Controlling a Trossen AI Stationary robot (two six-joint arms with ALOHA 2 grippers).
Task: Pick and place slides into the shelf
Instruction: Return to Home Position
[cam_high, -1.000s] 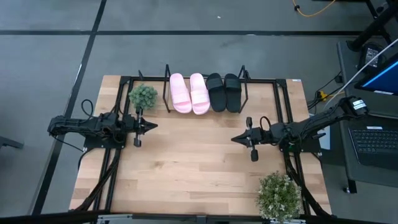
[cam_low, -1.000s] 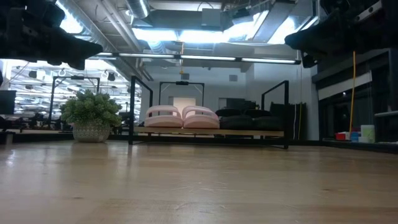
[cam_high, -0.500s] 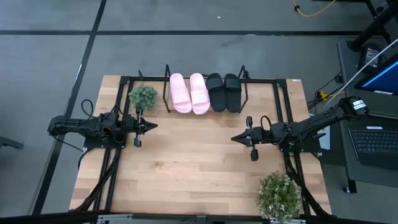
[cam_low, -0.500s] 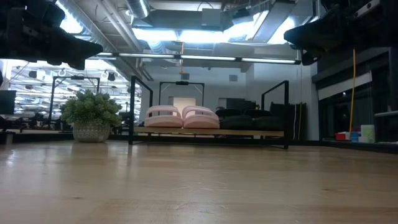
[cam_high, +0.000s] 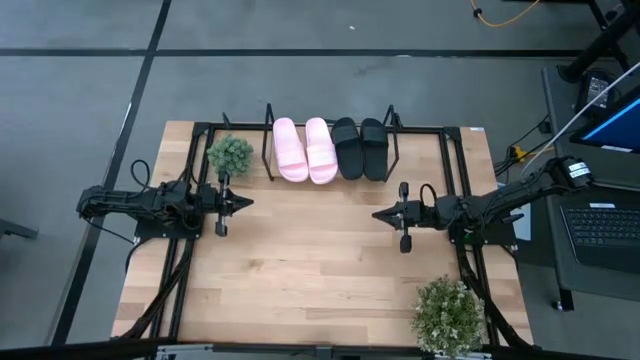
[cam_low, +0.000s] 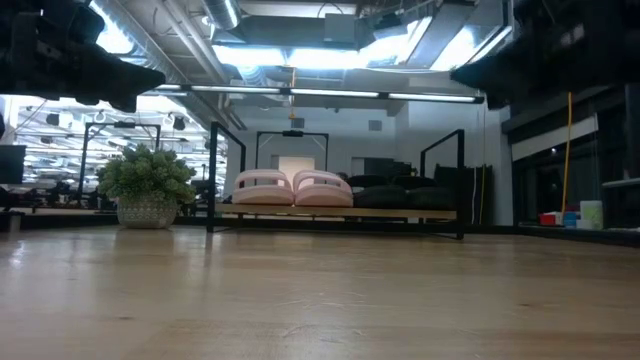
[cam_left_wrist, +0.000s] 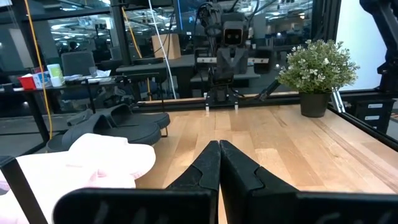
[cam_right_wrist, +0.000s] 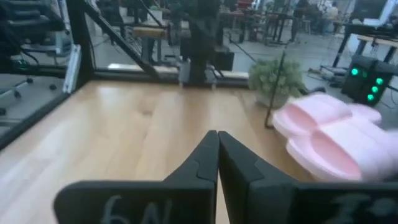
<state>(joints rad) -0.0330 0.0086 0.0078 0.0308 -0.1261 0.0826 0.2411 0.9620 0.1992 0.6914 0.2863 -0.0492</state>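
Observation:
Two pale pink slides (cam_high: 305, 150) and two black slides (cam_high: 360, 148) lie side by side, soles down, on the shelf (cam_low: 340, 213) at the table's far edge. The low view shows the pink pair (cam_low: 292, 187) left of the black pair (cam_low: 395, 193). My left gripper (cam_high: 250, 202) hovers shut above the table's left side, pointing level toward the right. My right gripper (cam_high: 376, 215) hovers shut at the right side, pointing level toward the left. Both are short of the shelf on its near side, with nothing between their fingers (cam_left_wrist: 219, 144) (cam_right_wrist: 217, 134).
A small potted plant (cam_high: 230, 155) stands just left of the shelf, and a bigger one (cam_high: 450, 312) sits at the near right corner. Black frame rails (cam_high: 455, 180) run along the table's sides. Bare wood (cam_high: 310, 260) lies between the arms.
My right gripper has turned a little, its tip swinging slightly toward the table's far edge. It stays shut. The slides have not moved.

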